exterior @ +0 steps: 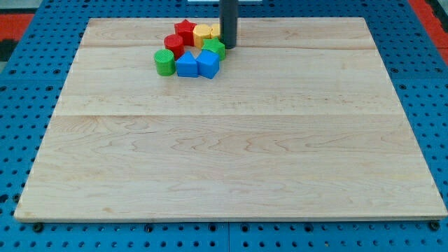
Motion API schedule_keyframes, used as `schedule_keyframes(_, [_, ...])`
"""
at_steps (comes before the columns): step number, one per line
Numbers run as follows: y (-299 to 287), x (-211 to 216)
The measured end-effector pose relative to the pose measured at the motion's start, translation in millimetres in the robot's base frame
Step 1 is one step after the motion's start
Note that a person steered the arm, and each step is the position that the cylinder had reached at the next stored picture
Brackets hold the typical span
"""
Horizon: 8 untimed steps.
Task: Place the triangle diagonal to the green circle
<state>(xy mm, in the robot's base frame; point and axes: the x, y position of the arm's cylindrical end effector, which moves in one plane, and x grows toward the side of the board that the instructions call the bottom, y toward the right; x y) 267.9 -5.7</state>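
Note:
Several blocks sit in a tight cluster near the view's top, left of centre. The green circle (164,62) is at the cluster's lower left. A blue block that looks like the triangle (187,65) touches its right side, and a blue cube-like block (208,64) is right of that. Behind them are a red cylinder (173,45), a red star (184,29), a yellow block (204,33) and a green star-like block (214,47). My tip (228,47) is at the cluster's right edge, next to the green star-like block and the yellow block.
The wooden board (231,154) lies on a blue pegboard table (21,84). The dark rod (229,21) comes down from the view's top edge and hides part of the yellow block behind it.

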Motion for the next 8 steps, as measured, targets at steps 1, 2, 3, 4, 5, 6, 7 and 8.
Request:
schedule_keyframes(1, [-13.9, 5.8])
schedule_keyframes(2, [-47.8, 19.9])
schedule_keyframes(3, [-82.3, 26.5])
schedule_keyframes(4, [-103.3, 49.1])
schedule_keyframes(5, [-106.2, 66.5])
schedule_keyframes(6, [-64.7, 95.0])
schedule_keyframes(7, [-38.5, 136.9])
schedule_keyframes(8, [-69.9, 123.8])
